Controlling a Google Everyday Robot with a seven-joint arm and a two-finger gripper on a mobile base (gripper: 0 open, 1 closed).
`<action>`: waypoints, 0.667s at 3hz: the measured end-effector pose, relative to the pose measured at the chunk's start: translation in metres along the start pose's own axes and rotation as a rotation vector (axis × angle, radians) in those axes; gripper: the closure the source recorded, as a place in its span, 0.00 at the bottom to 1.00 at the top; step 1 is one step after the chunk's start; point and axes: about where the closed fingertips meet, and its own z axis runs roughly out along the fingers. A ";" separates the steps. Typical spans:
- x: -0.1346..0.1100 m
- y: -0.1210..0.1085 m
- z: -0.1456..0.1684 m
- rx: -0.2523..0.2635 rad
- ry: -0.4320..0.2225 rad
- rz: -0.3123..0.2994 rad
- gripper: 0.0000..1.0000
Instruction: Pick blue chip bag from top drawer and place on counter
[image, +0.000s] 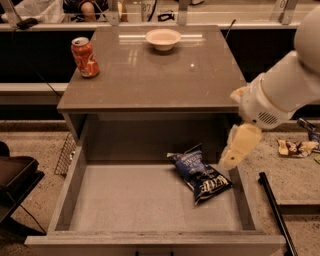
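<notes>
One table (165, 82), glossy brown top. Drawer (125, 210) beneath it pulled open, grey floor. White arm (285, 90) reaches in from the right. Pincer (235, 147) hangs over drawer's right wall, near the bag; wide open. Blue chip bag (200, 172) lies flat in drawer's right half. Orange can (85, 57) back-left on table; bowl (163, 39) back centre.

Dark-blue, white-lettered chip bag (200, 172) in grey drawer (125, 205), cream tool (239, 146) above its right wall, orange can (85, 57)

Upright orange soda can (85, 57) — pale bowl (163, 39), well apart.
</notes>
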 end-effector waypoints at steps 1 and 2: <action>0.009 0.020 0.061 -0.021 -0.084 0.025 0.00; 0.015 0.031 0.116 -0.021 -0.140 0.049 0.00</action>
